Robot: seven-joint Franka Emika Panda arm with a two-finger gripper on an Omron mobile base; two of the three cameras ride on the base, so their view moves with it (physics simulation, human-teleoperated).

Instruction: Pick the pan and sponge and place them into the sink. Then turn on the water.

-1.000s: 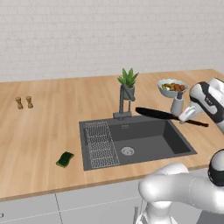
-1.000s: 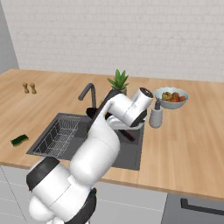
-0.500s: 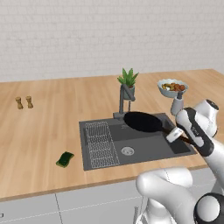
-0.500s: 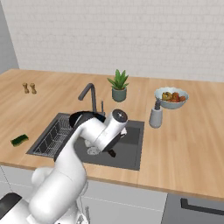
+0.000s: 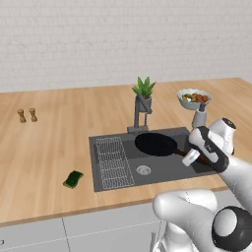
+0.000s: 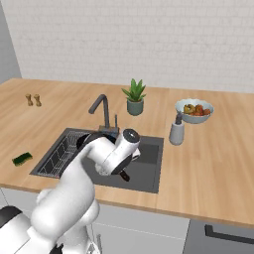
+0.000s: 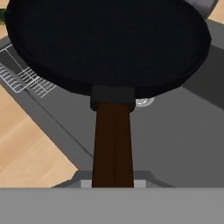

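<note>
The black pan (image 5: 156,143) hangs over the right half of the dark grey sink (image 5: 162,170), its long handle (image 7: 113,144) running back into my gripper (image 5: 189,158). In the hand view the pan (image 7: 105,43) spreads wide above the basin floor, and my gripper (image 7: 113,181) is shut on the handle's middle. The round drain (image 5: 143,170) lies below and left of the pan. The green sponge (image 5: 73,179) rests on the wooden counter left of the sink; the right base view has the sponge (image 6: 22,158) at its far left. No water runs from the faucet (image 5: 139,115).
A potted plant (image 5: 143,91) stands behind the faucet. A white bowl of food (image 5: 193,98) and a soap dispenser (image 5: 199,117) sit right of the sink. Two small shakers (image 5: 27,115) stand far left. The wire drainer (image 5: 113,160) fills the sink's left part.
My arm has swung left and down, carrying the pan from high above the back of the sink to lower over the basin. The sponge has stayed put.
</note>
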